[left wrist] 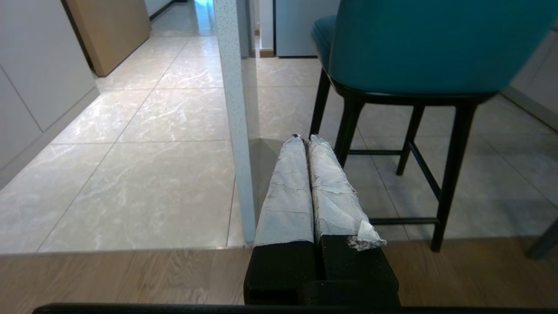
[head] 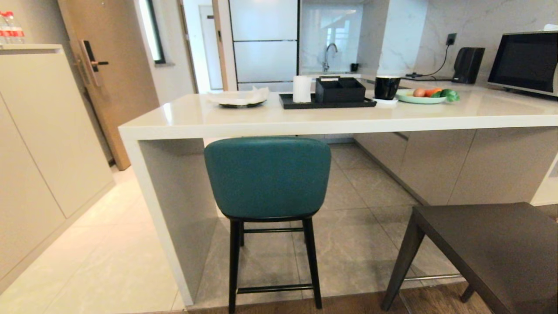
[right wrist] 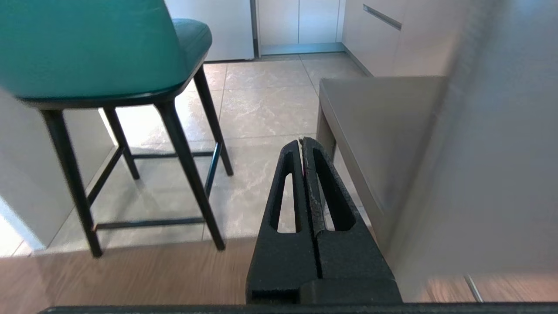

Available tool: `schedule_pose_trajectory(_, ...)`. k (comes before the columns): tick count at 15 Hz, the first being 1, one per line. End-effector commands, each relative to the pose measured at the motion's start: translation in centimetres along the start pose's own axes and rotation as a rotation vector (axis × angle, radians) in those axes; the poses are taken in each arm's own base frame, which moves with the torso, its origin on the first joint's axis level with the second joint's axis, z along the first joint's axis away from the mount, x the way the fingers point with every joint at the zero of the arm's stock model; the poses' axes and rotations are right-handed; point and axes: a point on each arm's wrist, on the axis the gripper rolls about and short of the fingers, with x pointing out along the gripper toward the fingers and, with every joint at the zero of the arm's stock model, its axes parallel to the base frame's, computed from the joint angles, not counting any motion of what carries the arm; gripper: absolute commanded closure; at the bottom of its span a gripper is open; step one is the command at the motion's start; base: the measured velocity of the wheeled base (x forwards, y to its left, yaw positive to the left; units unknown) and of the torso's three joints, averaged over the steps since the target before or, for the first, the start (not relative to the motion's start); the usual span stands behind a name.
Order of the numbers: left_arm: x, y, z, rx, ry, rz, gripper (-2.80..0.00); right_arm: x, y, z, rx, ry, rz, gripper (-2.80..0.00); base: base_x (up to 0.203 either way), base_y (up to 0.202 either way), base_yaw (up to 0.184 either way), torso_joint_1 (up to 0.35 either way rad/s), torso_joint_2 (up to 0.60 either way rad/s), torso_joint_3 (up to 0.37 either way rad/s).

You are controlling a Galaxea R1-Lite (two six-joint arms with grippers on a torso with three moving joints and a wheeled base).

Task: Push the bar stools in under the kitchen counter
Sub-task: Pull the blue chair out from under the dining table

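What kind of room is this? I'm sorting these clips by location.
Most likely a home kitchen with a breakfast bar: a glossy white stone-like counter with a teal leather bar stool in front of it, a black-fronted microwave at one end, and a chrome sink tap behind.

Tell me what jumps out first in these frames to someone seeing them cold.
The teal stool stands centre frame with its back to the camera, at the white kitchen counter. The grey stool sits at lower right, apart from the counter. On the counter top are a black tray and a plate of vegetables; both grippers, left and right, are shut and touching nothing.
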Motion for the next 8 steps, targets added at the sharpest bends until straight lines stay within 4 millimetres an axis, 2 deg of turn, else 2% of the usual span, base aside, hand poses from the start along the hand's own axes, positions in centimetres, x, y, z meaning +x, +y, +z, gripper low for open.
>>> schedule_pose_trajectory(1, 0.01, 0.00, 0.00, -0.001, 0.001, 0.000, 0.00, 0.00, 0.00, 0.01, 0.000, 0.000, 0.001, 0.00, 0.193, 0.000, 0.003, 0.003, 0.00, 0.003)
schedule_pose_trajectory(8, 0.01, 0.00, 0.00, -0.001, 0.001, 0.000, 0.00, 0.00, 0.00, -0.01, 0.000, 0.002, -0.001, 0.00, 0.194, 0.000, 0.001, 0.001, 0.00, 0.001)
